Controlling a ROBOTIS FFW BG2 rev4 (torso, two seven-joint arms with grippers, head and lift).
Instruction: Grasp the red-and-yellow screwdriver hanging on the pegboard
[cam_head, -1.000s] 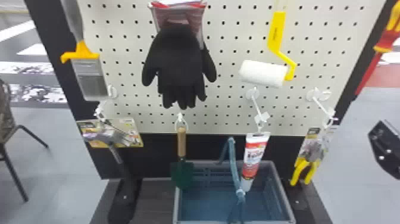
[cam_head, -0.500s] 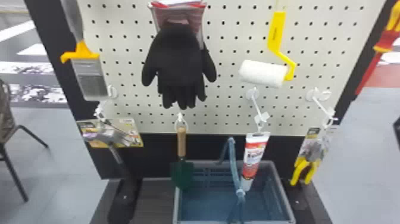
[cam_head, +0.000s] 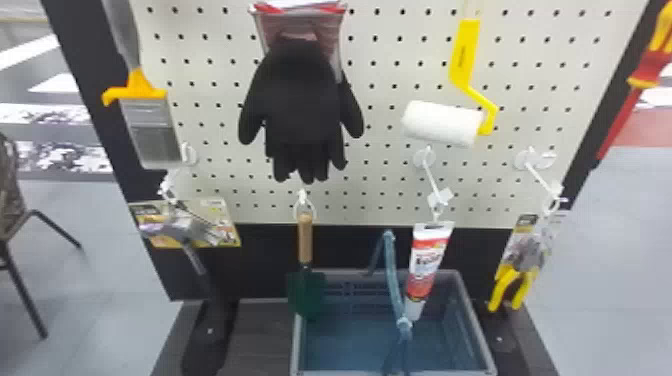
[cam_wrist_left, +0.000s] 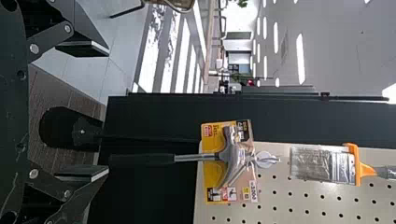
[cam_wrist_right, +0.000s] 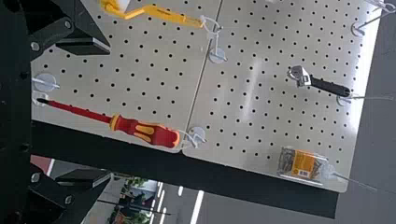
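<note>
The red-and-yellow screwdriver (cam_head: 645, 70) hangs at the right edge of the pegboard in the head view, shaft downward. In the right wrist view the same screwdriver (cam_wrist_right: 147, 132) hangs by its handle end from a hook, its dark tip reaching toward the space between the fingers. My right gripper (cam_wrist_right: 111, 112) is open there, fingers well apart on either side of the shaft's line and touching nothing. My left gripper (cam_wrist_left: 108, 109) stands open in the left wrist view, away from the screwdriver, facing the hanging hammer (cam_wrist_left: 229, 156).
Black gloves (cam_head: 302, 110), a paint roller (cam_head: 442, 122), a trowel (cam_head: 306, 292), a white-and-red tube (cam_head: 425, 265) and yellow-handled pliers (cam_head: 515, 285) hang around the pegboard (cam_head: 390, 175). A blue-grey crate (cam_head: 470, 320) stands below. An adjustable wrench (cam_wrist_right: 322, 85) hangs higher up.
In the head view, the dark part of my right arm at the right edge has moved rightward out of sight. The hanging tools have kept their places.
</note>
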